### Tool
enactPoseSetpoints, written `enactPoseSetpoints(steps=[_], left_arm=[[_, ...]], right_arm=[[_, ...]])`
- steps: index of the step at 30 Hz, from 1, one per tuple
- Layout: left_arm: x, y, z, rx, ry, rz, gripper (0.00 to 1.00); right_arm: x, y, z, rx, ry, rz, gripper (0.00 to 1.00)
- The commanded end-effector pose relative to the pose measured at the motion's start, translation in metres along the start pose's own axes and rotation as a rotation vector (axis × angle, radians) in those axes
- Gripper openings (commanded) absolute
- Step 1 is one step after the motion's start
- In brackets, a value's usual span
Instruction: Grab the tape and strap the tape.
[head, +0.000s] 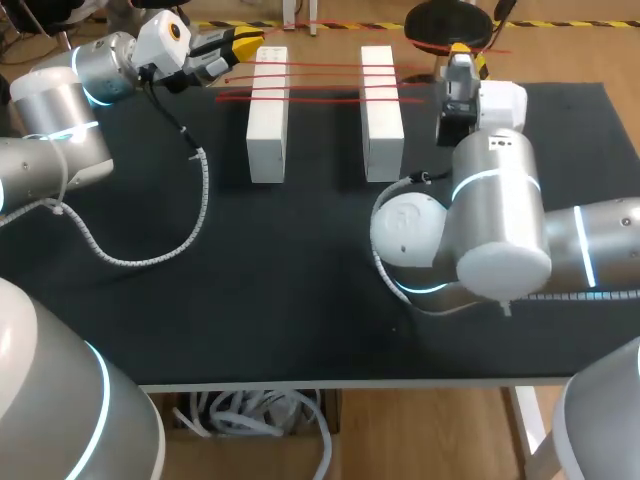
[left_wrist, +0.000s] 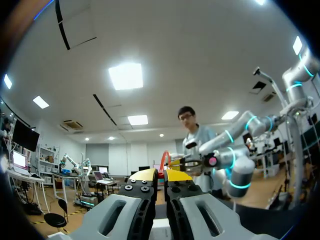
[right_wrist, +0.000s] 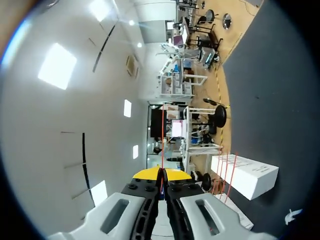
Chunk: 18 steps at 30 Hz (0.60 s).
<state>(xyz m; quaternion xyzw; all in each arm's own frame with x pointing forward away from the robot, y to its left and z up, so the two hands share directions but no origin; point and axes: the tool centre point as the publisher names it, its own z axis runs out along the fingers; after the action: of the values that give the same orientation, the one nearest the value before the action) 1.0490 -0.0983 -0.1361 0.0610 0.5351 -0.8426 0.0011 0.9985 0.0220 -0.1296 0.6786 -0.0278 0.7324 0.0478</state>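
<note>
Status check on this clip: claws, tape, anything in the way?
Both shut on the red tape: left claw, right claw. Tape strung in strands across two white blocks. Nothing seen blocking.

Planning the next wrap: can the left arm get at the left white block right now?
Probably yes: the left gripper sits just beside the left white block with nothing between, though it looks shut on the red tape.
</note>
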Motion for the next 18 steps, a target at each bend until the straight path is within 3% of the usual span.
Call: enactPoseSetpoints(steps=[1,14,18], left_arm=[[-0.0001,0.0003,0.0003,0.000,0.000,0.000,0.00],[-0.0001,0.0003,0.0003,0.000,0.000,0.000,0.00],[-0.0001,0.0003,0.0003,0.000,0.000,0.000,0.00]], right_arm=[[-0.0035,0.0038,-0.0045,0.017,0.065,-0.008,0.00],[-0.0062,0.0020,-0.0058,-0.005,0.135,-0.117,0.00],[-0.0094,-0.0005,-0.0062,0.017,0.144,-0.210,0.00]])
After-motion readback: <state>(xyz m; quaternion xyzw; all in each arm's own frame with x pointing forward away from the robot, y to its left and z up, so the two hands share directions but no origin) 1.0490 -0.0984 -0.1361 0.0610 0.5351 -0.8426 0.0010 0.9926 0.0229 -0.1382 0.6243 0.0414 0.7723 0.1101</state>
